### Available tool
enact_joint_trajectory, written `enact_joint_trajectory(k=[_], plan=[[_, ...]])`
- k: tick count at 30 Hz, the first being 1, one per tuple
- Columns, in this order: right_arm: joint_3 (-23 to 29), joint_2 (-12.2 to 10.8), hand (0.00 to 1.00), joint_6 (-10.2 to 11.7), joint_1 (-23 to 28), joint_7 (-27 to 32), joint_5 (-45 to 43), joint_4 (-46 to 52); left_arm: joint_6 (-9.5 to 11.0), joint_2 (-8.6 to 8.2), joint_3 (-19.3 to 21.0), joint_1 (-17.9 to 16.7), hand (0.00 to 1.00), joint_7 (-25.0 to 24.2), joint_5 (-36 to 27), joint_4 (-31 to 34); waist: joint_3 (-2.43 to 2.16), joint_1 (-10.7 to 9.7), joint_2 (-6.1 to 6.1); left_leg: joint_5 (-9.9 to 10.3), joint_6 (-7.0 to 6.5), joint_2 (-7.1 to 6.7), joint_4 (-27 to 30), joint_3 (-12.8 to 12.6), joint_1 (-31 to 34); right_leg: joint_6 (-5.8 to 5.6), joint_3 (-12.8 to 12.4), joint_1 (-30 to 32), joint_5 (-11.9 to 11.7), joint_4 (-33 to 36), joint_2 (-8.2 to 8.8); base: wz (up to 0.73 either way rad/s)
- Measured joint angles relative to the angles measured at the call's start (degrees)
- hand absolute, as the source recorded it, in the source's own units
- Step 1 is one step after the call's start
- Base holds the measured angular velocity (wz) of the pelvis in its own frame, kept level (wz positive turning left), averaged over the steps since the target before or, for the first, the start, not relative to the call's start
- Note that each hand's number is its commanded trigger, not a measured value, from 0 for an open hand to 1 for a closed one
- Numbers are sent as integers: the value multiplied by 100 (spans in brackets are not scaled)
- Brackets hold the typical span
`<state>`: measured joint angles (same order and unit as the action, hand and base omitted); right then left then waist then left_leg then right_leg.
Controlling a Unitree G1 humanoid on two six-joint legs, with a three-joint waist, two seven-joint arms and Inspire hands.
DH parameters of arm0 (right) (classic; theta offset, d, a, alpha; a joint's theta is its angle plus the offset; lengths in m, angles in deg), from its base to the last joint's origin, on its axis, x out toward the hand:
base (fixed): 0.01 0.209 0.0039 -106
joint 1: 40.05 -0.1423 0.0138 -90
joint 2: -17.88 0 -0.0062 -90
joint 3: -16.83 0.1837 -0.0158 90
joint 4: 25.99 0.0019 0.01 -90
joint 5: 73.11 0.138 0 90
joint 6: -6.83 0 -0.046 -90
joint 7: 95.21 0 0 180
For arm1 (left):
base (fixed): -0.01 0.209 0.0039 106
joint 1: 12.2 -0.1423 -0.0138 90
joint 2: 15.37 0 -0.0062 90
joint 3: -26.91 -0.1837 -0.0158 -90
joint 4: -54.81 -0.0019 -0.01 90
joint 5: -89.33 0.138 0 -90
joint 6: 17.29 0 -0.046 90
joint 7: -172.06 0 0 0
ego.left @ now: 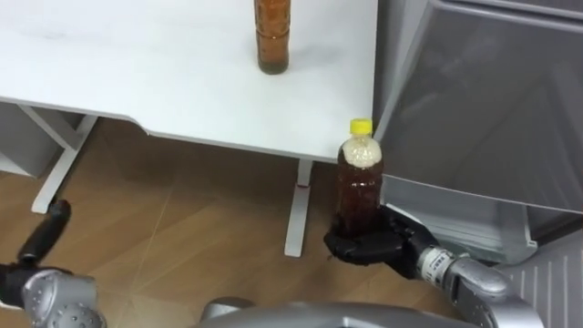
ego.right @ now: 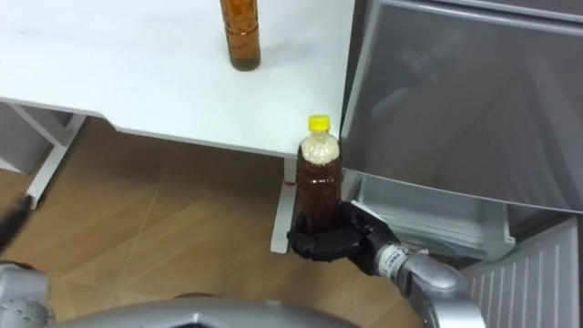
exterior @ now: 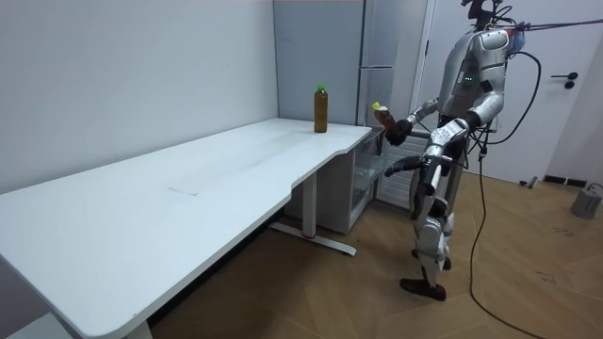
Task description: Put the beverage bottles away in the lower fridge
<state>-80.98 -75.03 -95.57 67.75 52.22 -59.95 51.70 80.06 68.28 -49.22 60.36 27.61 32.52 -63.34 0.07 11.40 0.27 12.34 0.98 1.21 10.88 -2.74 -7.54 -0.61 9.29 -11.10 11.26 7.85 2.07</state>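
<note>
Right hand (ego.left: 364, 246) clasping yellow-capped bottle (ego.left: 361, 182), green-capped bottle (exterior: 320, 109)

Long white desk (ego.left: 137, 77) on white legs, wooden floor (ego.left: 182, 223), pale grey wall (exterior: 122, 85)

The bottle (ego.left: 272, 36) on the table (ego.left: 137, 82) is cut off at the top.

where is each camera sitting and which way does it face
Left eye view: on the robot's head, looking down past the table corner to the fridge; right hand gripping the yellow-capped bottle, left hand at lower left.
Right eye view: same head, slightly aside, same downward look; right hand shows.
Room view: stands in the room, facing along the table toward the fridge; whole standing robot.
Shared: all see both the held bottle and the second bottle.
</note>
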Motion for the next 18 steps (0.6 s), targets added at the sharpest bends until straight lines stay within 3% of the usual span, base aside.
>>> enact_joint_trajectory(k=[8, 10, 15, 18], plan=[[3, -8, 100, -52, -131, -65, 8, -181, -377, 16, -191, -70, 0, -884, 543, -1894, 15, -80, -9, 2, -1, 11, -43, -16, 37, 0, 8, 23, 0, 80, 1, 0], [-4, 3, 100, -137, -204, -71, 9, -266, -598, 45, -315, 34, 0, -1317, 760, -2692, 18, -92, -7, 7, -5, 10, 15, -17, 103, 0, 5, 57, 0, 76, 3, 0], [20, 6, 100, -185, -209, -137, 15, -266, -969, 31, -512, -55, 0, -2146, 1708, -3300, 25, -204, 25, 8, -9, 8, 75, -47, 233, 0, -65, 218, 1, 77, 7, -3], [11, 8, 100, -207, -312, -164, 17, -268, -1072, 38, -786, -34, 0, -2504, 2302, -3373, 21, -329, 36, 2, -17, -1, 86, -45, 321, -5, -56, 298, -3, 84, 13, 0]])
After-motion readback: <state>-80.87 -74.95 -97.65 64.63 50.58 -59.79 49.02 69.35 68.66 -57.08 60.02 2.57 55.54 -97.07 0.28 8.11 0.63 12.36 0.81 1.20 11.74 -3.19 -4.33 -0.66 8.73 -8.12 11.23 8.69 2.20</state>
